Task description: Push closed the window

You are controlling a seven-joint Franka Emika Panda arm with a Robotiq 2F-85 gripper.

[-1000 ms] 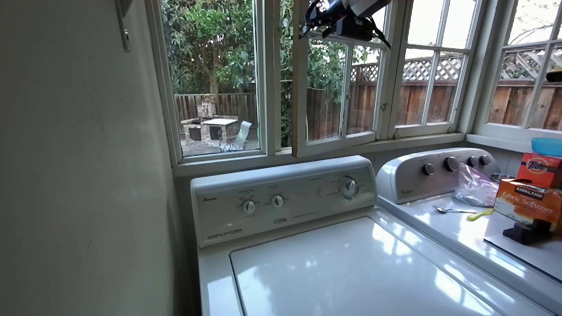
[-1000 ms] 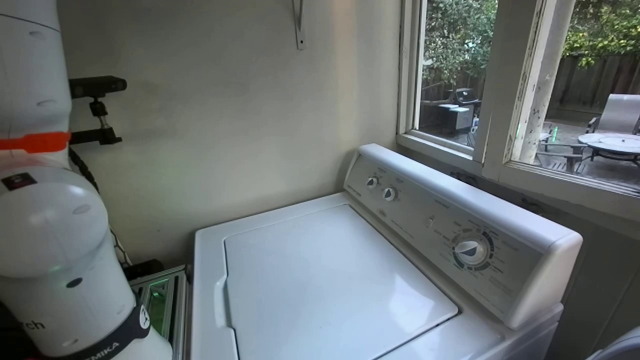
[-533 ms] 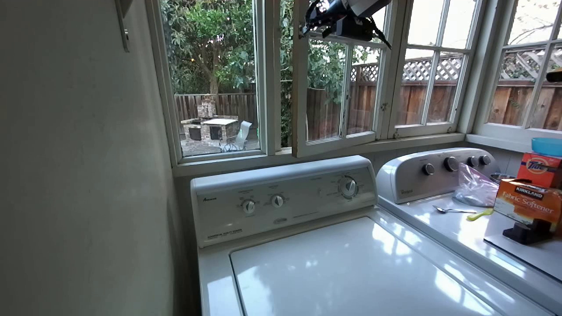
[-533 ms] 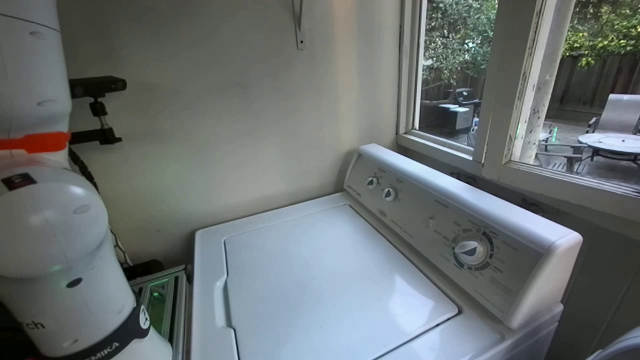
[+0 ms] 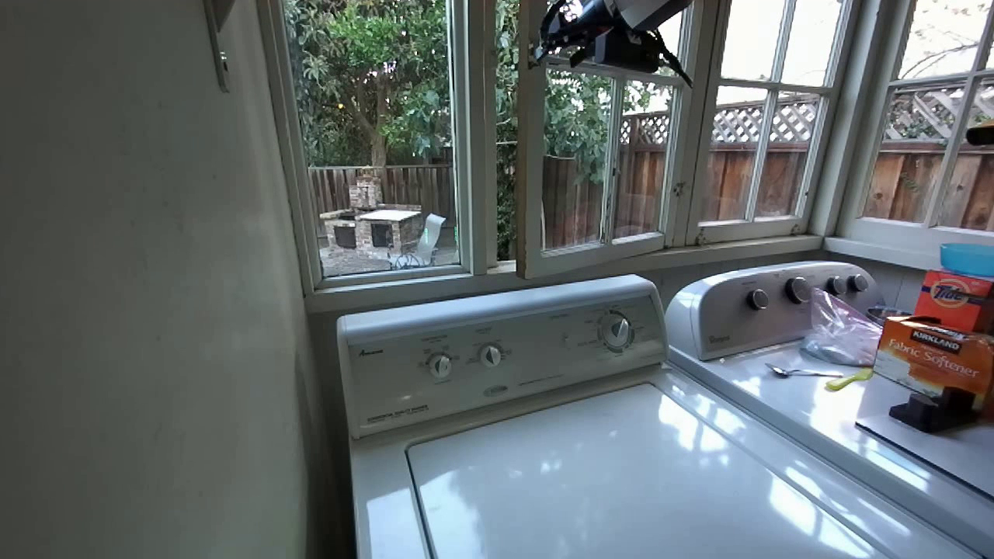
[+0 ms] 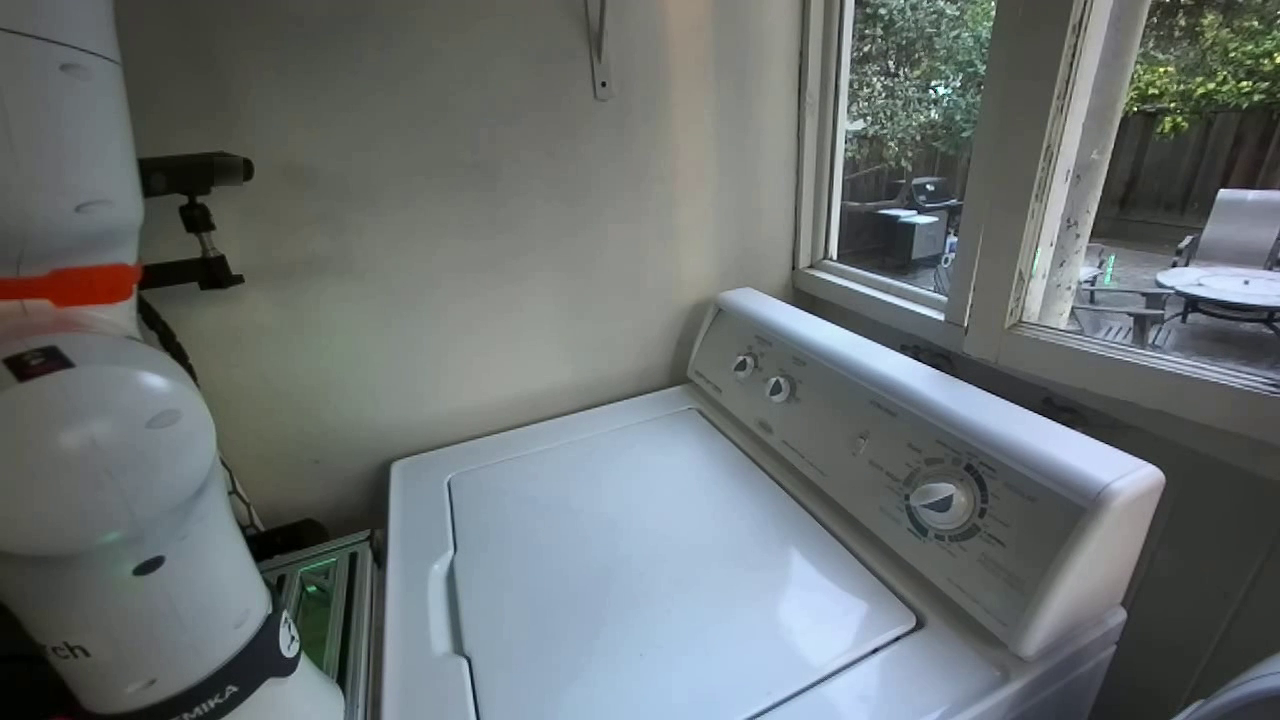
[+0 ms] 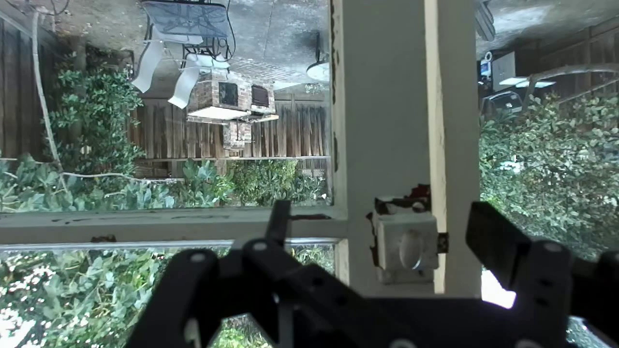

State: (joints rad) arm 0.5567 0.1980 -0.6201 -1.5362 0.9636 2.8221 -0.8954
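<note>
The window (image 5: 531, 178) is a hinged, white-framed sash with clear glass. It stands ajar, its free edge swung into the room over the sill. It also shows in an exterior view (image 6: 1015, 200) and, upside down, in the wrist view (image 7: 387, 106). A white-painted latch with an oval knob (image 7: 411, 249) sits on its stile. My gripper (image 5: 612, 62) is in front of the upper sash, partly cut off by the top edge. In the wrist view the gripper (image 7: 382, 210) is open, its fingers spread either side of the latch. I cannot tell whether anything touches.
A washer with a raised control panel (image 5: 497, 365) stands below the window. Beside it a second machine (image 5: 761, 310) carries a plastic bag (image 5: 839, 334) and a fabric softener box (image 5: 932, 353). A fixed pane's frame (image 5: 472, 140) adjoins. A wall bracket (image 5: 219, 46) is at the left.
</note>
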